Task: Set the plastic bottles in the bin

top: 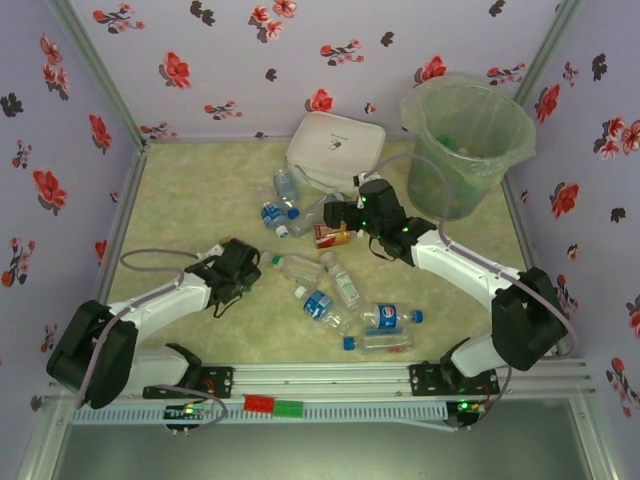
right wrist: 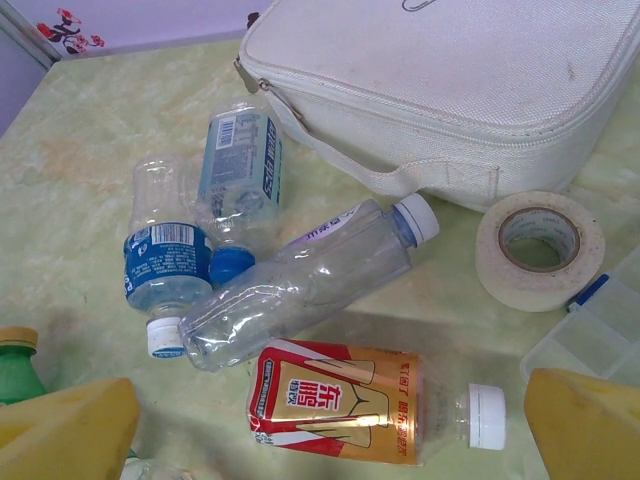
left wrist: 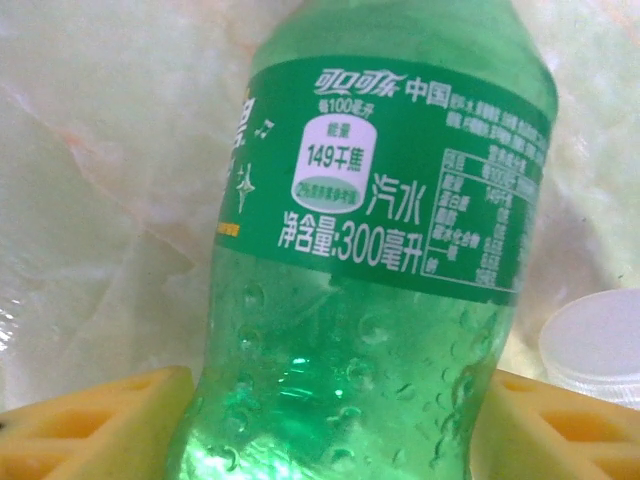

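Left wrist view: left gripper (left wrist: 330,415) has its yellow fingers (left wrist: 90,425) closed in on the lower body of a green bottle (left wrist: 385,240). Both sides look in contact, and the label end points away from the palm. I read the low grip as meant to stop the bottle slipping on the carry. Table (left wrist: 90,200) is behind it; can't tell if the bottle is lifted. Right gripper (right wrist: 330,425) is spread wide and holds nothing. A red-and-gold bottle (right wrist: 335,395) lies just ahead between its fingers, long axis along the closing line, so it probably needs a wrist turn first. Beyond it the clear bottles (right wrist: 310,285) are piled together. The tape roll (right wrist: 540,250) sits ahead-right and the white case (right wrist: 450,90) is further out; neither is a target. The bin (top: 450,185) stands upright, well beyond and right of the right gripper.
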Available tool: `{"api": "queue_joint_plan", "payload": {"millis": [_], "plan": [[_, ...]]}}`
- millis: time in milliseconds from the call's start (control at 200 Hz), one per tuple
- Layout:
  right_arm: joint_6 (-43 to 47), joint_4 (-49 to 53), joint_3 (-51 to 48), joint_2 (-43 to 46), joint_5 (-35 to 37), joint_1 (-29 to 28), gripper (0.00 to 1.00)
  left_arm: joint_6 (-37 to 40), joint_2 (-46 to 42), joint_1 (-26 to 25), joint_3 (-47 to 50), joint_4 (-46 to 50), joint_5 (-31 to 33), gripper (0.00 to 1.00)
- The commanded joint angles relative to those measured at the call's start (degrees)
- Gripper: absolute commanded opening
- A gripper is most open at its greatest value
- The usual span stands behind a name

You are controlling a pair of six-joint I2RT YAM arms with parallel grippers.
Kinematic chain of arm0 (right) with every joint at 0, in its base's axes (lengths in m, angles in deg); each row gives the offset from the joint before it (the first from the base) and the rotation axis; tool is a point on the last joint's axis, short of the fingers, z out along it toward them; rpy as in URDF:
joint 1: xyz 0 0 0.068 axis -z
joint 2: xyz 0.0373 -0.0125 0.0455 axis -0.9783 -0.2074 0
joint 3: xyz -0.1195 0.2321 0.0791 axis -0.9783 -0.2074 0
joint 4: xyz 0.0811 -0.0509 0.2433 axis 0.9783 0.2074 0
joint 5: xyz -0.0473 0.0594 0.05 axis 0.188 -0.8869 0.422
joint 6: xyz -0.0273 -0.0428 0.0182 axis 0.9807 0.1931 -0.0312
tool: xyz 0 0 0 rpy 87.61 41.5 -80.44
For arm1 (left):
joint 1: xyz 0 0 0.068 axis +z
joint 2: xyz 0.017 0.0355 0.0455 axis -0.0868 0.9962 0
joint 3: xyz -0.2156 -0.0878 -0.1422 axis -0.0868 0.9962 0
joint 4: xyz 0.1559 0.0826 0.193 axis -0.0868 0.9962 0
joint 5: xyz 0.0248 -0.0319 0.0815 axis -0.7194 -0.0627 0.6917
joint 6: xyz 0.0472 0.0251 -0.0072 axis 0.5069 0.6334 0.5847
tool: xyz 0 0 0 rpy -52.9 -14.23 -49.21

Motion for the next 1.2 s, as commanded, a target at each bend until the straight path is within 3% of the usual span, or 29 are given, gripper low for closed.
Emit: {"api": "queue_joint_plan", "payload": {"millis": [0,220,405,515,680,930,1195], "plan": [[-0.5,-1.3,0.0,0.0,0.6,-0.4,1.00,0.9,0.6,-0.4,1.0,-1.2,2.0,0.63],[-1.0,-1.6,0.4,-0.5,-2.4,-0.3,1.00,3.9,-1.6,-0.3,1.1,-1.1,2.9,0.53],[-2.1,-1.7,-0.5,0.3,-5.4,0.0,1.00,16.0,-7.9,-0.3,-0.9,-4.9,4.1,0.48],[-2.4,-3.1,-1.1,1.4,-9.6,0.6,1.00,24.2,-10.3,-0.4,-3.9,-8.4,3.3,0.40],[-5.2,-8.3,-2.0,2.5,-17.0,2.2,1.00,34.5,-9.5,-0.4,-8.1,-17.0,-5.4,0.36],[-14.9,-21.5,-3.1,4.5,-26.0,4.7,1.00,39.7,-3.8,-1.5,-12.0,-34.8,-20.7,0.34],[-17.0,-27.7,-2.2,4.1,-28.3,4.9,1.00,44.6,0.3,-6.3,-17.2,-36.9,-27.2,0.33]]}}
